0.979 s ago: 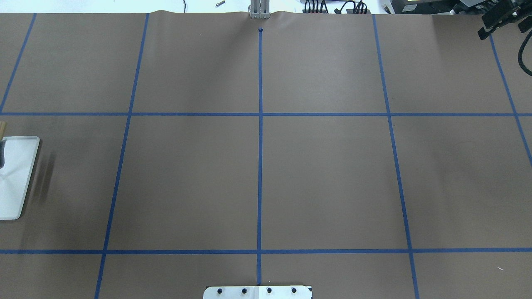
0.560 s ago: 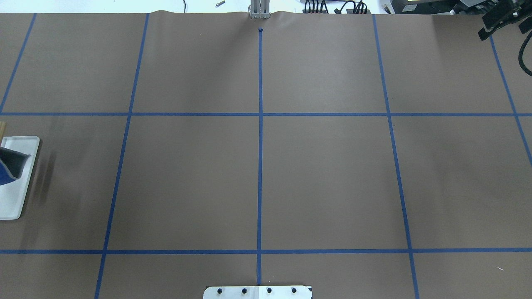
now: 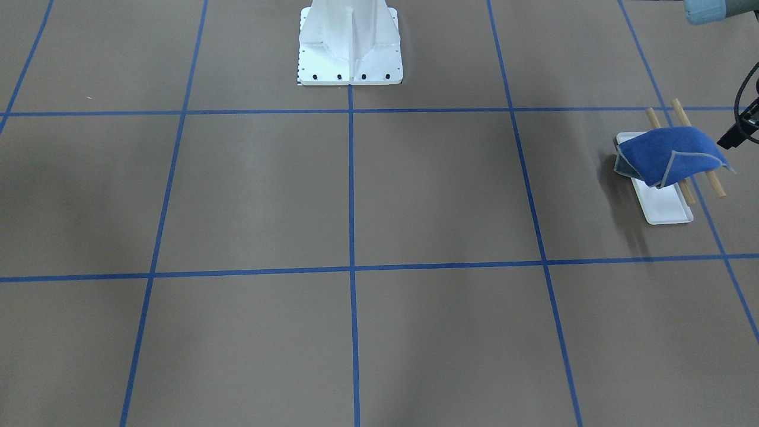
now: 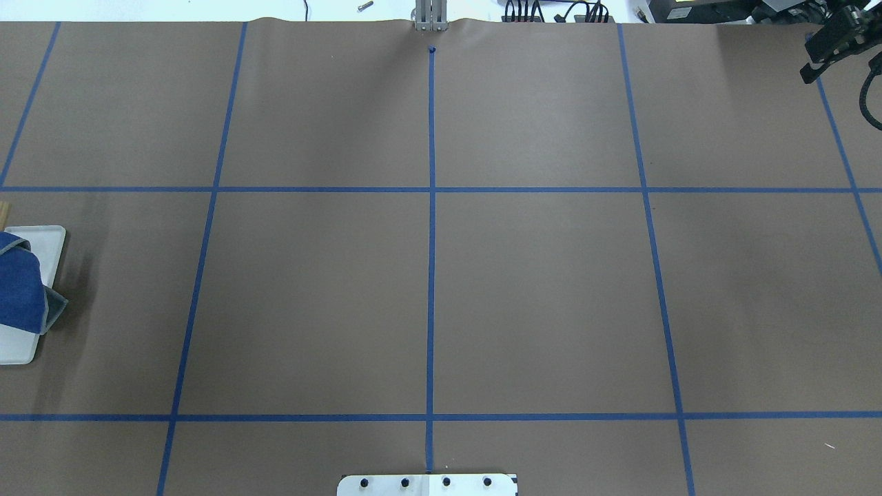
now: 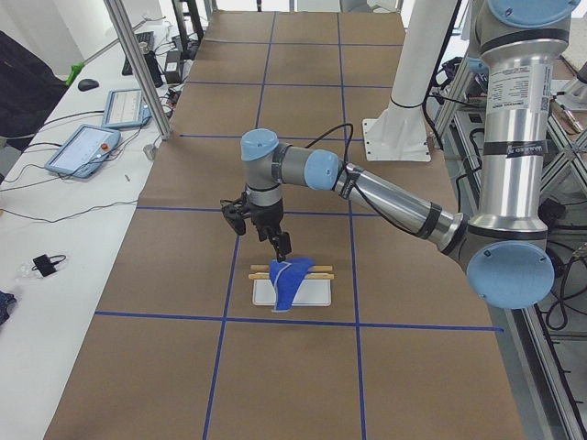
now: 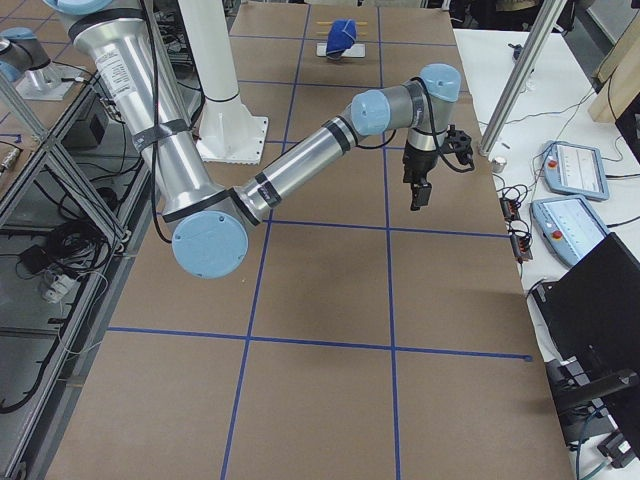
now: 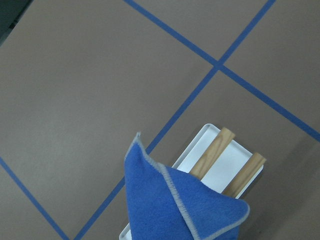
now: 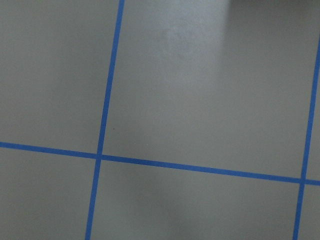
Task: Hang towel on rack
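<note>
The blue towel (image 3: 670, 155) lies draped across the two wooden rods (image 3: 716, 185) of the rack, whose white base (image 3: 667, 209) stands at the table's left end. It also shows in the overhead view (image 4: 21, 282) and the left wrist view (image 7: 170, 205), with a grey-edged corner folded over. My left gripper (image 5: 280, 246) hovers just above the towel's top; only a black bit of it (image 3: 735, 137) shows at the front view's edge, and the gripper is open. My right gripper (image 4: 813, 65) hangs over the far right corner, away from both; it is open.
The white robot pedestal (image 3: 350, 47) stands at the middle of the near edge. Blue tape lines grid the brown table cover. Tablets and cables (image 5: 87, 147) lie on the white bench beyond the far edge.
The towel has come down and spread over the rack's rods; earlier only a hanging edge of it showed at the overhead view's left border. The right gripper shifted slightly toward the near edge.
</note>
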`<action>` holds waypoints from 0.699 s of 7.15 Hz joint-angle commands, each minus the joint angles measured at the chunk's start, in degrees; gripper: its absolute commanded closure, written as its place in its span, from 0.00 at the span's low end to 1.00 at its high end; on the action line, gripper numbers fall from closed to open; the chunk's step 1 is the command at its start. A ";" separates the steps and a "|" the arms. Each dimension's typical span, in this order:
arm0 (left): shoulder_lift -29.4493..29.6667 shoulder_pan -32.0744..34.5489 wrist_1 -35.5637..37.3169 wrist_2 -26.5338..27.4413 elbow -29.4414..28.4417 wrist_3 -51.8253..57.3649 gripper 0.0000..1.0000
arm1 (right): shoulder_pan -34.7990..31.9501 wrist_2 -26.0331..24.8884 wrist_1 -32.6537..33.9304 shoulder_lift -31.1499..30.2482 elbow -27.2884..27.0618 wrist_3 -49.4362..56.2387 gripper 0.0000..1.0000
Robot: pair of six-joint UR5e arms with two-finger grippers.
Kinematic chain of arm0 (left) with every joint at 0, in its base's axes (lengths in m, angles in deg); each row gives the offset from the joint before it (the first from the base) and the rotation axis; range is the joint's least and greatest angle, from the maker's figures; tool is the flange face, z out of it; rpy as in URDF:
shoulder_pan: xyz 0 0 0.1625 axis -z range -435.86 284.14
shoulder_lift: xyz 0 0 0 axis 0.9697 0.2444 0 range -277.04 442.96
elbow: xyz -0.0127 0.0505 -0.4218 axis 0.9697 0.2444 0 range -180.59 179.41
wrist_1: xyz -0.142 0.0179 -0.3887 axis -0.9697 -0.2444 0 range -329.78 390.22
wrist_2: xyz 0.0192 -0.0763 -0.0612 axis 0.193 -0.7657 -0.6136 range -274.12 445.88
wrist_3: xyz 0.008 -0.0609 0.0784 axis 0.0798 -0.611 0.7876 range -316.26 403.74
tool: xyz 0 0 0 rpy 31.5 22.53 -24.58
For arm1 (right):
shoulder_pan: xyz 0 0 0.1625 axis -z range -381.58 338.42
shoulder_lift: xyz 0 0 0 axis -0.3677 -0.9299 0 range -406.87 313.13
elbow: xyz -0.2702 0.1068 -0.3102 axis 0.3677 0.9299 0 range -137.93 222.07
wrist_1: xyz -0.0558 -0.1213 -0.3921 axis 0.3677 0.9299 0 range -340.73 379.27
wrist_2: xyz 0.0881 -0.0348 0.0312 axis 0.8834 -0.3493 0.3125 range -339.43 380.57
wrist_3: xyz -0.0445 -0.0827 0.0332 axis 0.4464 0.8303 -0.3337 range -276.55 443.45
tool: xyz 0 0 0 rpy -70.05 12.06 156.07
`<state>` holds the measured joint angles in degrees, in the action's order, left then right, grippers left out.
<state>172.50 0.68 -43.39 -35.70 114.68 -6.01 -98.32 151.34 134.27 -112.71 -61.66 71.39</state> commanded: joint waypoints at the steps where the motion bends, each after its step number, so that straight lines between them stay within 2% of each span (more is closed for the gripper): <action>1: 1.78 8.76 -0.39 -3.12 -1.52 18.63 0.01 | -1.64 -0.78 3.11 -1.65 1.59 4.98 0.00; 3: 3.54 13.54 -0.48 -4.19 -4.60 29.24 0.01 | -7.60 -0.70 2.60 -6.29 5.27 13.26 0.00; 4: 2.93 13.64 -0.74 -4.72 -4.18 36.15 0.01 | -10.67 -0.61 2.42 -8.84 8.25 17.11 0.00; 5: 2.66 13.55 -0.75 -4.81 -5.57 42.05 0.01 | -13.05 -0.52 1.63 -12.61 8.97 20.72 0.00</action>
<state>175.45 13.89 -44.03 -40.13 110.32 28.34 -108.07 150.72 136.61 -121.13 -54.50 87.45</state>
